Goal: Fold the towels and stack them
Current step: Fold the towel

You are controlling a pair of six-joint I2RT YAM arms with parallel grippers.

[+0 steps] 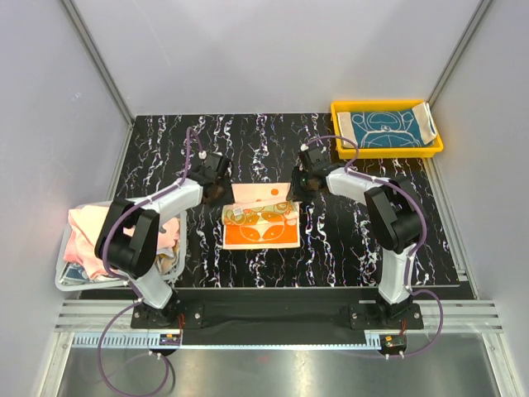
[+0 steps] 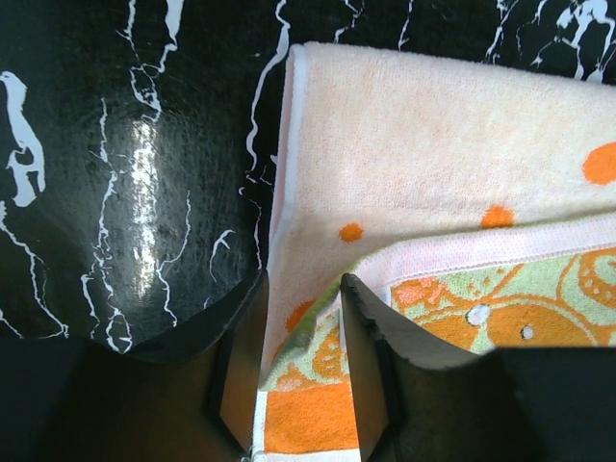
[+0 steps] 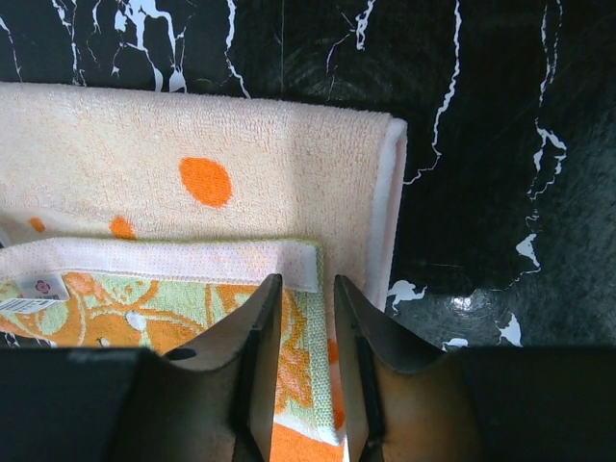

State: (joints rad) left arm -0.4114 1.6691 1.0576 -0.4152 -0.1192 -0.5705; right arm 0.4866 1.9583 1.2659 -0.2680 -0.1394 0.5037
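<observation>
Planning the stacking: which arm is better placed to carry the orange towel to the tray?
Probably right: both arms' jaws are closing on the orange towel, but the yellow tray is at the far right.

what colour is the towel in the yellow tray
The towel is teal with cream print; top external view.

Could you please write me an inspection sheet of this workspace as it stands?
Surface: black marbled tabletop, glossy.
Job's things: orange-and-cream towel partly folded at centre; teal towel flat in yellow tray, far right; pink towels heaped in mesh basket, left.
Clutter: nothing seen.
Grippers: left gripper and right gripper are each closing on one side edge of the orange-and-cream towel.
Cables: purple cables run along both arms, off the towels.
Surroundings: grey walls on three sides.
</observation>
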